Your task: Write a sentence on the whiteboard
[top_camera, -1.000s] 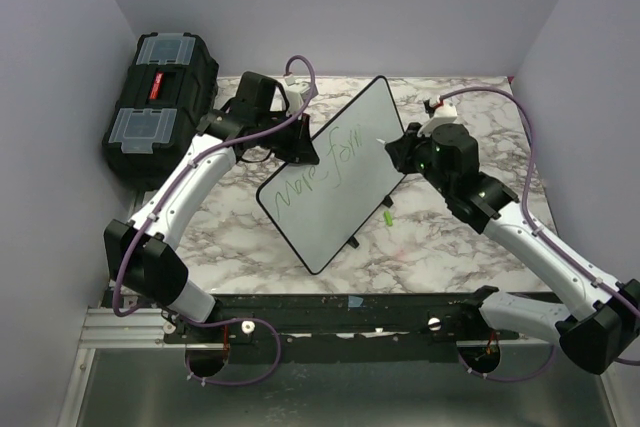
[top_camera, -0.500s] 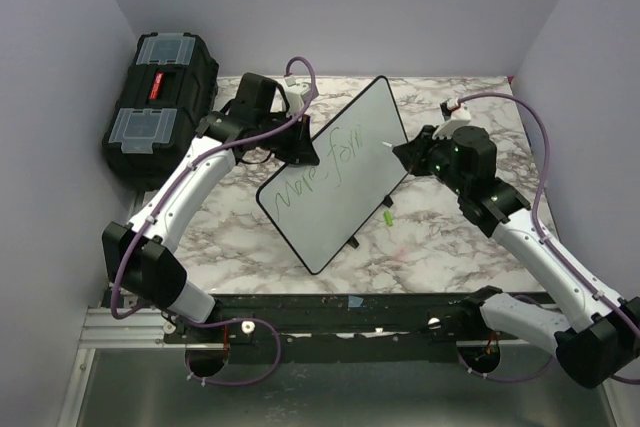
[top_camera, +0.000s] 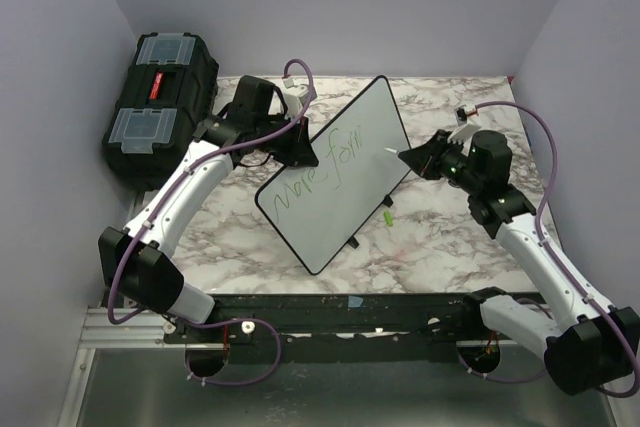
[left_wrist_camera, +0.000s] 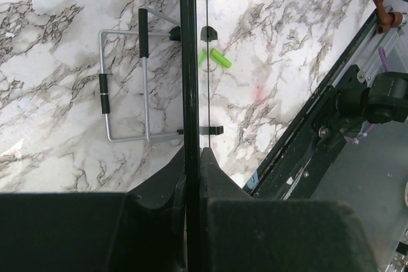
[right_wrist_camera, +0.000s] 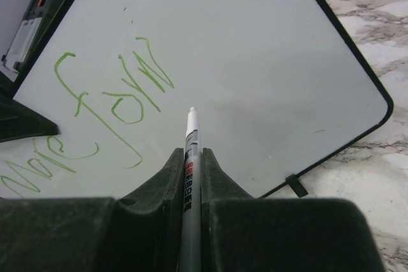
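Green sentence [right_wrist_camera: 121,97] sat partway across the whiteboard [top_camera: 335,227], propped on the table [top_camera: 440,237]. Left gripper [left_wrist_camera: 194,154] clamped its edge; right gripper [right_wrist_camera: 190,164] pinched the marker [right_wrist_camera: 190,128], tip apparently off the face. Next stroke wanted light, square contact after the last word, board braced.

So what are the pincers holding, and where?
The left pincer clamps the whiteboard by its edge; the right pincer grips a marker around its barrel, tip poking out.

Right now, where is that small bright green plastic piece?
In the top view, the small green piece lies on the marble table right of centre, just off the white whiteboard's lower right edge.
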Available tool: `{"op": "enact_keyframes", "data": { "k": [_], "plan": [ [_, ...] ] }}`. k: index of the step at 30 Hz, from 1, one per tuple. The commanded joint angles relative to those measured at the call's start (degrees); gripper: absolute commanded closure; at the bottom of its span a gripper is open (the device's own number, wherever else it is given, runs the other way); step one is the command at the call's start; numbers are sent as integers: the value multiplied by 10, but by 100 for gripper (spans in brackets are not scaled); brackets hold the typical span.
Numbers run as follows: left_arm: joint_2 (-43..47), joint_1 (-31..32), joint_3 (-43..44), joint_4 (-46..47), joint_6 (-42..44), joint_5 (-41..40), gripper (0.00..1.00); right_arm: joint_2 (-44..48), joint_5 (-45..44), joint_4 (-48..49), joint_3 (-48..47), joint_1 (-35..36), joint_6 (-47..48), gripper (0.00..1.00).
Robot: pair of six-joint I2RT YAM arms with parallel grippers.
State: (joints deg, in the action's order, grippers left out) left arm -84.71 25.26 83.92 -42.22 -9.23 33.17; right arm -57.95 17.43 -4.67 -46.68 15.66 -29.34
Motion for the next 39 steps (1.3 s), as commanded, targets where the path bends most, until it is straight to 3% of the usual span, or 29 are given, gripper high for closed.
{"op": "enact_keyframes", "data": {
  "k": [1, 39],
  "plan": [
    [-9, 13, -30, -8, 62, -31, 100, -3, 38, 31, 13, -1, -17, 99],
    [1, 13, -43, 2, 62, -25, 100, -10, 11, 81, 8, -1, -13, 99]
  ]
}}
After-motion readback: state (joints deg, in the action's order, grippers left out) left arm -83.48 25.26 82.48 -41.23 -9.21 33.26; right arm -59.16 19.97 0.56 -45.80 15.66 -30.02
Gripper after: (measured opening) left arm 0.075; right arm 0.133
